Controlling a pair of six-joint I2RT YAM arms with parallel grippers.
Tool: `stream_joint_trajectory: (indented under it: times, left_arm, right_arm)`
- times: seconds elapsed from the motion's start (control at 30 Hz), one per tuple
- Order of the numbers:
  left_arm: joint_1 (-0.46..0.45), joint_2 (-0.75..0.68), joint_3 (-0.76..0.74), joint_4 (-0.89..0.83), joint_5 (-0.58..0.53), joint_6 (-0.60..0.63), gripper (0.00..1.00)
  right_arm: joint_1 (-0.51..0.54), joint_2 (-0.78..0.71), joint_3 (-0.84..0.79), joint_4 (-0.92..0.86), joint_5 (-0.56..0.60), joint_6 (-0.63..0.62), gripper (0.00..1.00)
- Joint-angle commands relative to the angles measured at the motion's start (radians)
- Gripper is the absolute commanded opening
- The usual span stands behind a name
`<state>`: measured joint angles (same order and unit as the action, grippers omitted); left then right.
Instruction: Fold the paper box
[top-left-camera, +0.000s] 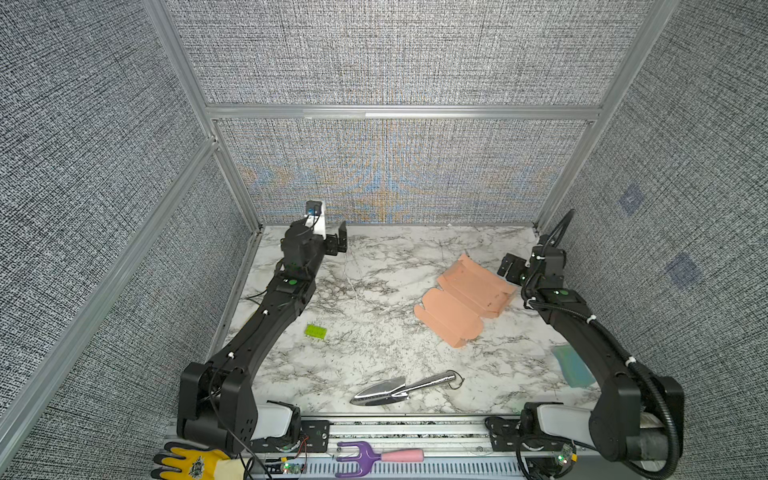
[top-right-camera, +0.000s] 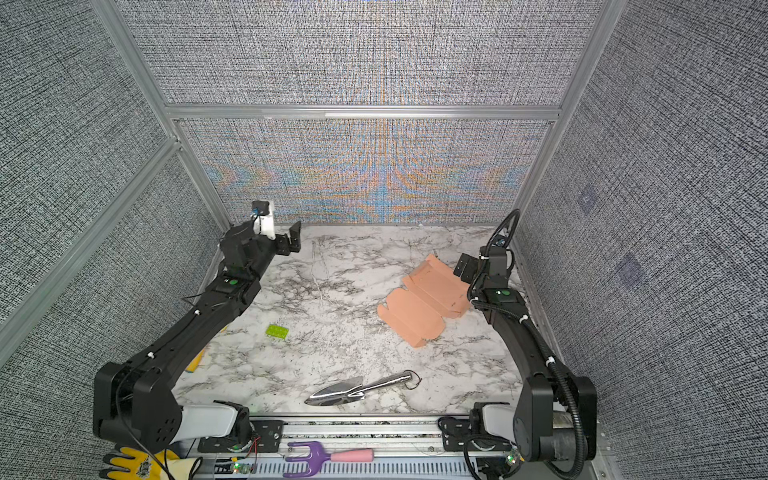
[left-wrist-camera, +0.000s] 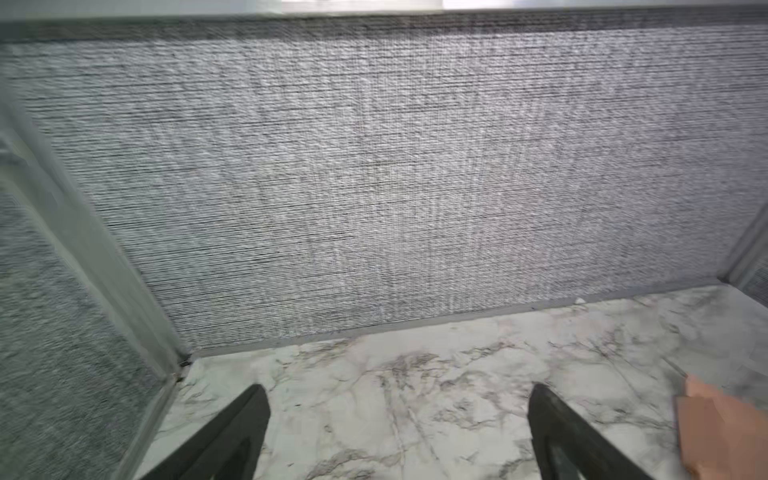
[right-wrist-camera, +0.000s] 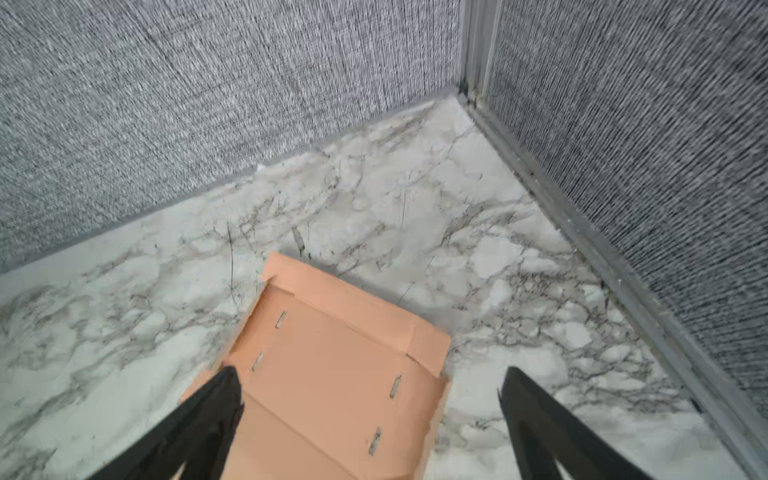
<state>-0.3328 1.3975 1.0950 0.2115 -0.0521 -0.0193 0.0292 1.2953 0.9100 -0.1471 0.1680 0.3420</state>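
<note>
Enclosure: grey woven-fabric wall panels (top-left-camera: 395, 54) on three sides, held in an aluminium frame (top-left-camera: 399, 112). The floor is a white marble-print tabletop (top-left-camera: 374, 291) with grey veins.

All places are given from the paper box (top-left-camera: 461, 303):
- Left gripper (top-left-camera: 338, 241): far left of the box, at the back-left corner. Jaws spread wide, nothing between them. In the left wrist view, only bare marble and the back wall show between the fingers (left-wrist-camera: 245, 415).
- Yellow work glove (top-left-camera: 187, 463): far left and to the front of the box, off the tabletop on the front rail.
- Green toy brick (top-left-camera: 316, 331): well left of the box, flat on the marble.
- Metal hand trowel (top-left-camera: 399, 388): in front of the box and slightly left, lying on its side.
- Purple hand fork with a pink handle (top-left-camera: 365, 457): further front, on the rail.
- The box itself: salmon-pink sheet, unfolded, on the right half of the table. It is set at an angle, its creased flaps lift slightly and its slits are visible.
- Right gripper (top-left-camera: 509, 268): just right of the box's far edge. Jaws wide apart, holding nothing. In the right wrist view one finger (right-wrist-camera: 208, 411) overlaps the box edge, but I cannot tell if it touches.
- Teal flat item (top-left-camera: 573, 365): right of the box and in front of it, partly hidden under the right arm, so I cannot identify it.
</note>
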Motion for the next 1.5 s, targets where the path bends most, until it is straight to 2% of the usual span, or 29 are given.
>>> stream_joint_trajectory:
  times: [0.0,0.2,0.4,0.63,0.9,1.17,1.4,1.47]
  left_arm:
    - [-0.093,0.065,0.066,-0.204,0.062,0.028,0.98]
    - [-0.252,0.205,0.196,-0.397,0.106,0.068,0.98]
    - [-0.367,0.222,0.164,-0.45,0.092,0.112,0.98]
    - [-0.394,0.218,0.171,-0.466,0.1,0.106,0.97]
    - [-0.405,0.23,0.164,-0.472,0.087,0.099,0.97]
    - [-0.411,0.232,0.159,-0.471,0.067,0.097,0.97]
    - [-0.414,0.243,0.157,-0.463,0.052,0.091,0.97]
    - [-0.415,0.25,0.161,-0.46,0.047,0.084,0.97]
  right_arm:
    - [0.009,0.019,0.046,-0.181,-0.021,0.029,0.99]
    - [0.008,0.061,0.088,-0.251,0.018,0.051,0.99]
    - [-0.004,0.129,0.145,-0.338,0.047,0.06,0.99]
    - [-0.036,0.172,0.122,-0.373,0.02,0.085,0.96]
    - [-0.07,0.234,0.067,-0.307,-0.043,0.126,0.88]
    - [-0.086,0.321,0.062,-0.218,-0.083,0.184,0.71]
    - [-0.086,0.343,0.04,-0.166,-0.065,0.205,0.44]
    - [-0.086,0.347,0.023,-0.144,-0.067,0.208,0.4]
